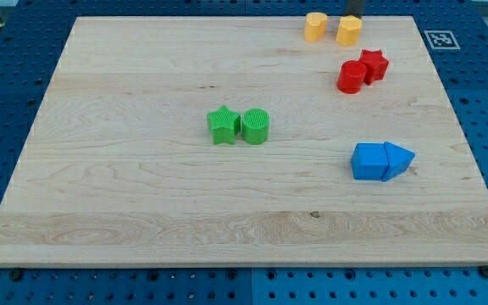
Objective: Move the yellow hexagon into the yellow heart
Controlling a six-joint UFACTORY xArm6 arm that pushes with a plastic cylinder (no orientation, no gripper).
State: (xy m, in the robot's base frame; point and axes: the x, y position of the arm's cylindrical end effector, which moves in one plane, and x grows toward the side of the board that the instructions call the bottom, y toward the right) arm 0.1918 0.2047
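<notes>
The yellow hexagon sits near the view's top edge of the wooden board. The yellow heart lies just to its left, with a narrow gap between them. Only the lowest part of the dark rod shows at the view's top edge. My tip is right behind the hexagon's top side, at or very near touching it.
A red cylinder and a red star touch each other below the yellow blocks. A green star and a green cylinder sit together mid-board. A blue cube and a blue triangle sit together at the right.
</notes>
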